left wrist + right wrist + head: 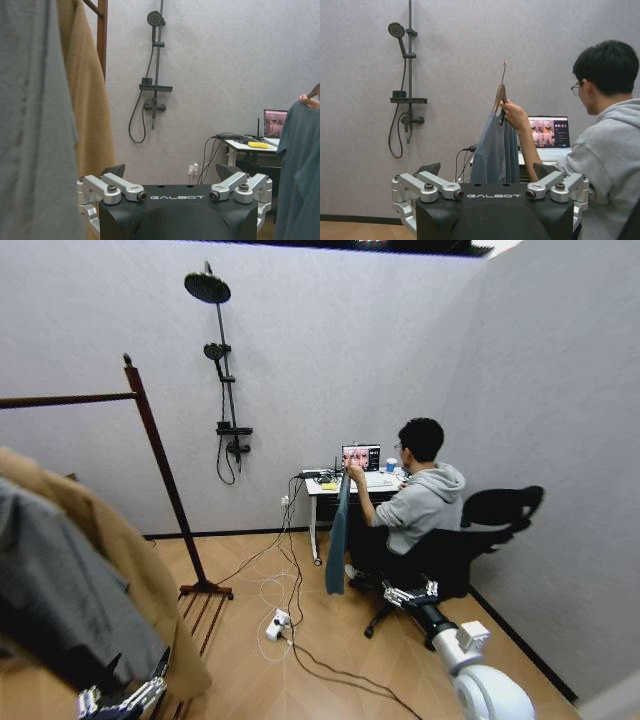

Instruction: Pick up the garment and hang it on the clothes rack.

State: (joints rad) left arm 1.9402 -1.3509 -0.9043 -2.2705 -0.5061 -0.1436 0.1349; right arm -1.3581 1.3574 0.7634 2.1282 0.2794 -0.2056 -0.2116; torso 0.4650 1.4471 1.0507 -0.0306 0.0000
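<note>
Teal-blue thin cloth: garment (337,535) on a wooden hanger (500,95), held up by the hand (512,114) of a seated person, far in the scene, just beside the desk (320,488). Hangs limp, hem clear of the floor.

Right gripper (408,595) reaches toward it but sits well apart, fingers spread wide and holding nothing. Left gripper (120,700) waits low on the near left, likewise spread and empty.

Probably risks a poor handover: closing on loose cloth rather than the hanger could pull the shirt off its shoulders; closing too near the hook could pinch the person's hand.

Clothes rack (165,485) stands on the left, already bearing a tan coat (120,540) and a grey jacket (60,600) at the near end. Leaves bare bar farther along; could snag a sleeve on these.

Cables (290,630) and a power strip (277,624) lie across the floor between desk and rack: likely to catch wheels. Office chair (480,530) crowds the right.
</note>
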